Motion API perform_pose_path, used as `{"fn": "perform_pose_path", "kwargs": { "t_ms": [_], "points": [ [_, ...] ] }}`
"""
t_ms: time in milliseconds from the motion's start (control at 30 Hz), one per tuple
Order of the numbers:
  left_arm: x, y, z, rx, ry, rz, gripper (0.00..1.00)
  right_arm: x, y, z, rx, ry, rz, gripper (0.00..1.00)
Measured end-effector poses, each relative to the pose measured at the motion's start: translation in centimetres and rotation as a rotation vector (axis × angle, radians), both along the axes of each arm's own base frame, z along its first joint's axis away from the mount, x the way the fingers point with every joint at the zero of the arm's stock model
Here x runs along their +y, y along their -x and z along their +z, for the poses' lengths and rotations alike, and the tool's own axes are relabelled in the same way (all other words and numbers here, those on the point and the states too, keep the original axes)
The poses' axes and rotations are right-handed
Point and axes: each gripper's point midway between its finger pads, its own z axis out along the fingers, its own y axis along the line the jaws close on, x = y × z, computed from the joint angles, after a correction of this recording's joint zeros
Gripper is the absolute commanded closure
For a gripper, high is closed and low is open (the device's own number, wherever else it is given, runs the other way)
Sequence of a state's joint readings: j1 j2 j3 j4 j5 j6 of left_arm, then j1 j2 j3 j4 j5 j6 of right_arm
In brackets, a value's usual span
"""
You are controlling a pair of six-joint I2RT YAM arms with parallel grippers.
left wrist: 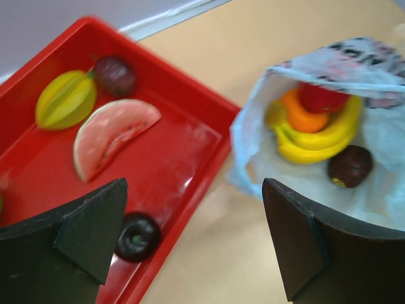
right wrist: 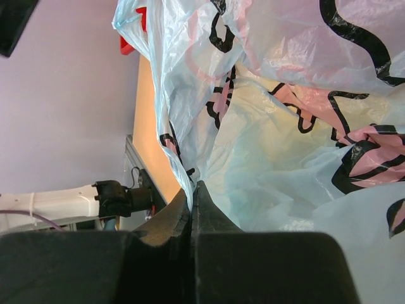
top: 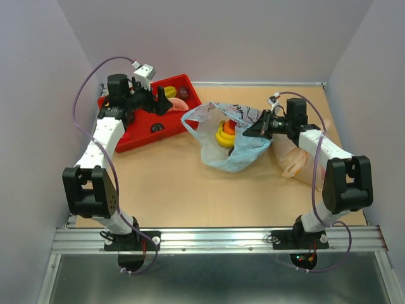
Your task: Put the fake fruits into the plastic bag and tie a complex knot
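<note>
The light-blue plastic bag (top: 231,136) lies open mid-table with a banana bunch (top: 224,137), an orange, a red piece and a dark plum (left wrist: 349,166) inside. My right gripper (top: 256,128) is shut on the bag's rim film (right wrist: 190,183) and holds the mouth up. My left gripper (top: 166,101) is open and empty above the red tray's right edge. In the tray lie a starfruit (left wrist: 66,98), a dark plum (left wrist: 114,75), a pink melon slice (left wrist: 111,134) and a black round piece (left wrist: 137,236).
The red tray (top: 136,136) sits at the back left. A pale orange-beige bag (top: 297,158) lies under the right arm. Walls close in the table at the left, back and right.
</note>
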State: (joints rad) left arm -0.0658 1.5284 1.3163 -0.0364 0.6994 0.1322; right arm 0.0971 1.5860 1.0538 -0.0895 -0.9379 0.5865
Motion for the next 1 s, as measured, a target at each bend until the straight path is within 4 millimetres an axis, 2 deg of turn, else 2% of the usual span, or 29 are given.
{"fn": "perform_pose_path", "kwargs": {
  "t_ms": [133, 233, 333, 400, 467, 633, 733, 767, 933, 1000],
  "points": [
    [3.0, -2.5, -4.5, 0.159, -0.091, 0.159, 0.01, 0.0, 0.0, -0.1, -0.006, 0.005, 0.000, 1.00],
    [4.8, -3.8, -10.2, 0.316, -0.156, 0.256, 0.01, 0.0, -0.1, -0.1, -0.006, 0.005, 0.000, 1.00],
    [6.2, -3.3, -15.7, 0.479, -0.207, 0.328, 0.01, 0.0, -0.1, -0.1, -0.007, 0.006, 0.000, 1.00],
    [6.8, -2.8, -18.4, 0.556, -0.232, 0.362, 0.01, -0.1, -0.1, -0.1, -0.008, 0.007, 0.000, 1.00],
    [7.4, -2.8, -20.2, 0.601, -0.248, 0.403, 0.01, -0.1, -0.1, -0.1, -0.012, 0.009, 0.001, 1.00],
    [8.7, -3.0, -22.1, 0.647, -0.278, 0.472, 0.07, -0.1, -0.1, -0.2, -0.015, 0.011, 0.002, 0.99],
    [8.9, -3.4, -22.8, 0.651, -0.283, 0.486, 0.18, -0.1, -0.1, -0.2, -0.015, 0.011, 0.002, 1.00],
    [8.9, -3.5, -22.8, 0.648, -0.281, 0.488, 0.26, -0.1, -0.1, -0.2, -0.015, 0.011, 0.002, 1.00],
    [8.7, -4.2, -22.2, 0.619, -0.269, 0.485, 0.52, -0.1, -0.1, -0.2, -0.015, 0.011, 0.002, 1.00],
    [8.7, -4.7, -21.7, 0.603, -0.267, 0.478, 0.55, -0.1, -0.1, -0.1, -0.016, 0.011, 0.002, 1.00]
  ]
}}
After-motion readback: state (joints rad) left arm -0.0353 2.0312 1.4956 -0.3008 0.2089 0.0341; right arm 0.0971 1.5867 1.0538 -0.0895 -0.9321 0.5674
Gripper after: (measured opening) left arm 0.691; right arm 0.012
